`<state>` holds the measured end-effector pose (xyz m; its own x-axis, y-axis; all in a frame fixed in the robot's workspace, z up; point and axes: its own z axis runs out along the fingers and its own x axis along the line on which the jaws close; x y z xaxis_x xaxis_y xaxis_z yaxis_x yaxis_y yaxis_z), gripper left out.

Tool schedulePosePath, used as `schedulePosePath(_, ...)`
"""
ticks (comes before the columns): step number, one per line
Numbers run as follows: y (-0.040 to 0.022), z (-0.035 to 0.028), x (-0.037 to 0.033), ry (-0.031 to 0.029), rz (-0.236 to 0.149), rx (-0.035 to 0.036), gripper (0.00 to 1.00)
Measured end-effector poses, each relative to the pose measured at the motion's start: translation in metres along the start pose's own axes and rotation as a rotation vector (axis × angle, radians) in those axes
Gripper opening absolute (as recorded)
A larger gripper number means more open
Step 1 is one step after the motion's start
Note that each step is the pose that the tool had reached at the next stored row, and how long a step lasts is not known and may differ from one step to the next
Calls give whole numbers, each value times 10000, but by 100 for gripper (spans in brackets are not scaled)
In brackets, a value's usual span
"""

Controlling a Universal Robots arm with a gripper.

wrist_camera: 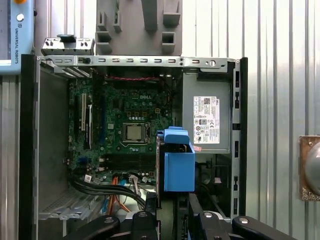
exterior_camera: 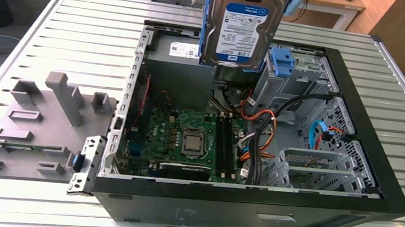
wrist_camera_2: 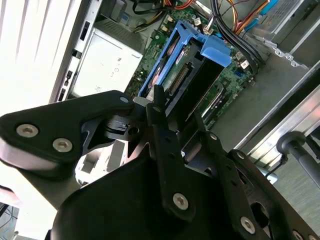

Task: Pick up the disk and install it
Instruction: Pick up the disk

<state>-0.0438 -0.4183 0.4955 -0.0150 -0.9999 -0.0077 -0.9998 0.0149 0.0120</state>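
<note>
Holds disk [exterior_camera: 235,31] pinched in end effector [wrist_camera_2: 175,112], hanging upright over open computer case [exterior_camera: 357,105]; likely stiff, dense, shock-sensitive, slick-faced, so best gripped across blue side rails [wrist_camera: 178,167], not circuit side.

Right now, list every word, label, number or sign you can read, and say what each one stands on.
Disk, white-and-blue label: print too small to read.
White sticker on the grey power supply box: print too small to read.
</note>
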Motion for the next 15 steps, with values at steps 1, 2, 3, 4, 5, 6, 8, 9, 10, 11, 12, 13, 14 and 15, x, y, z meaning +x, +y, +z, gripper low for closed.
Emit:
schedulePosePath(1,0,0,4,1,0,0,35)
schedulePosePath(2,0,1,9,1,0,0,35)
schedulePosePath(3,0,2,14,0,-1,0,35)
schedulePosePath(4,0,3,19,0,0,0,35)
schedulePosePath(5,0,4,24,0,0,0,35)
schedulePosePath(6,0,5,30,1,0,0,35)
schedulePosePath(8,-1,8,42,0,0,0,35)
schedulePosePath(9,-1,9,49,0,1,0,35)
schedulePosePath(10,-1,11,55,0,0,0,35)
schedulePosePath(11,-1,12,61,0,0,0,35)
schedulePosePath(12,-1,14,67,0,0,0,35)
schedulePosePath(13,-1,16,72,0,0,0,35)
schedulePosePath(14,-1,18,77,-2,1,1,35)
schedulePosePath(15,-1,19,81,-1,0,1,35)
